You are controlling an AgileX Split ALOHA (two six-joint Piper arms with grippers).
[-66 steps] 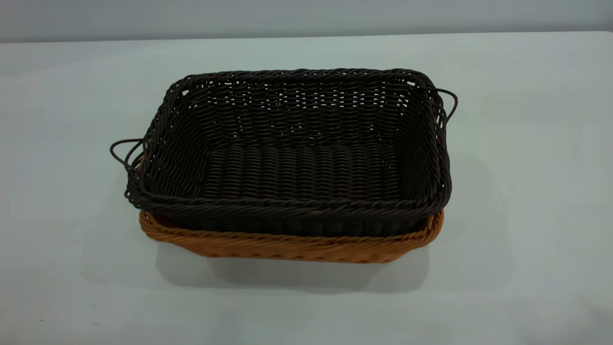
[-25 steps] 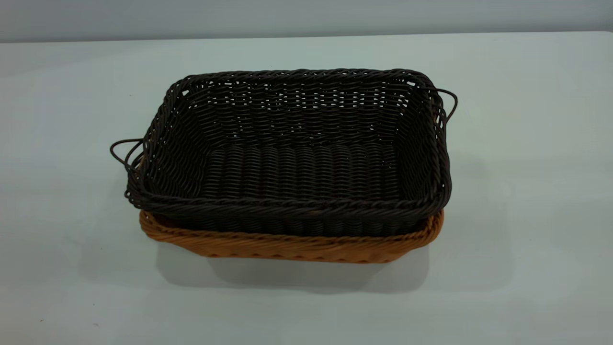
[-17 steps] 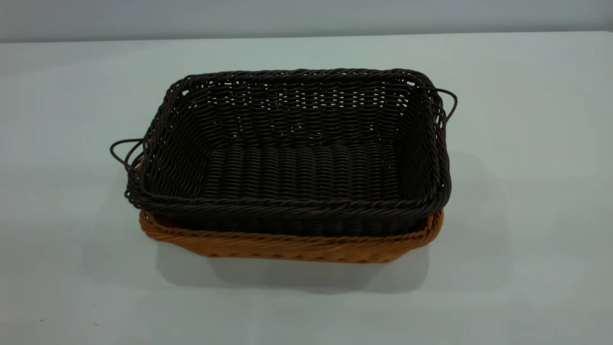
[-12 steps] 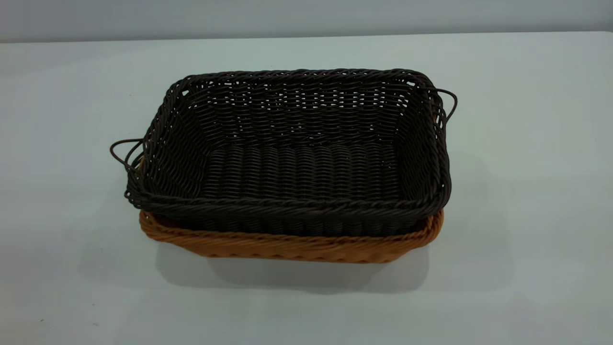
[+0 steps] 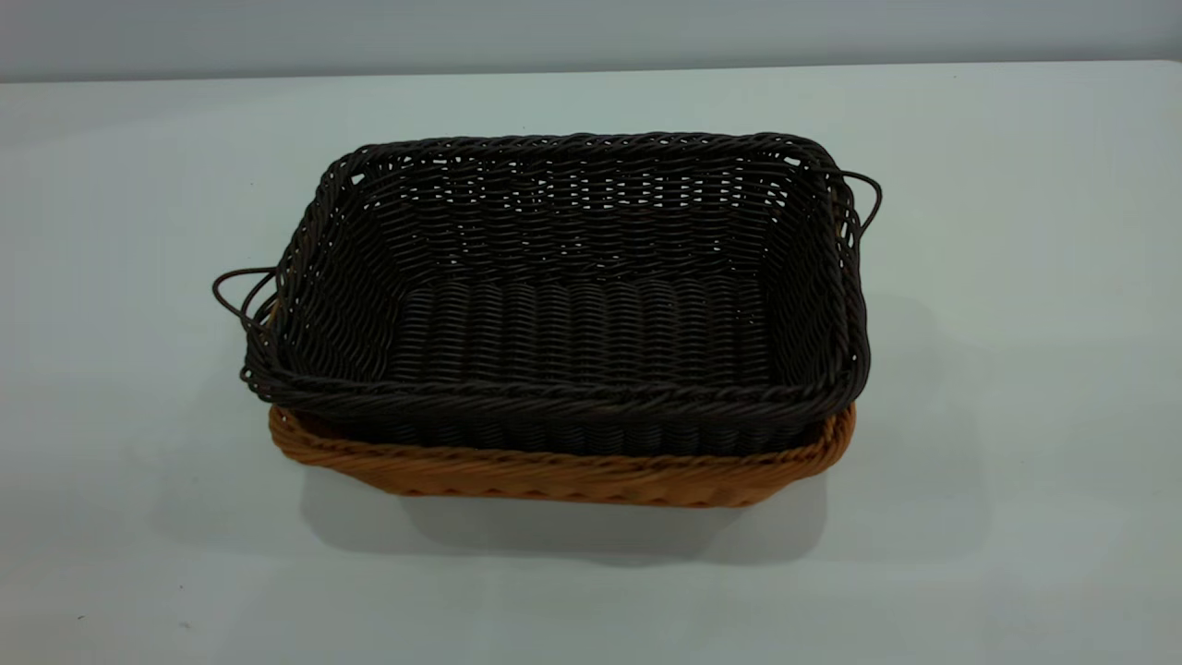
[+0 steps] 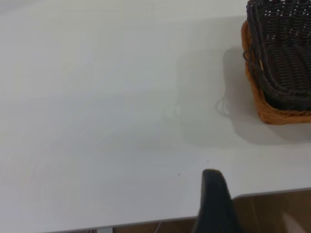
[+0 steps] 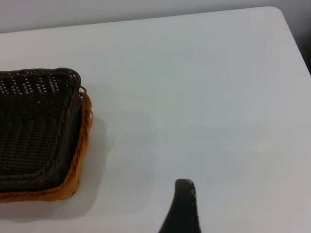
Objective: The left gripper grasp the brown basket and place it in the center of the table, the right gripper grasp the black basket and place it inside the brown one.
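Observation:
The black basket (image 5: 572, 305) sits nested inside the brown basket (image 5: 554, 476) at the middle of the white table (image 5: 1016, 369). Only the brown basket's front wall and rim show below the black one. Both baskets also show in the left wrist view, black (image 6: 284, 53) inside brown (image 6: 272, 114), and in the right wrist view, black (image 7: 31, 131) inside brown (image 7: 77, 160). My left gripper (image 6: 214, 194) is over the table's edge, well apart from the baskets and holding nothing. My right gripper (image 7: 182, 206) is over bare table, also apart and empty. Neither gripper shows in the exterior view.
The black basket's thin loop handles (image 5: 235, 296) stick out at both ends. The table's edge with brown floor (image 6: 272, 213) beyond it lies by the left gripper. A rounded table corner (image 7: 279, 14) shows far from the right gripper.

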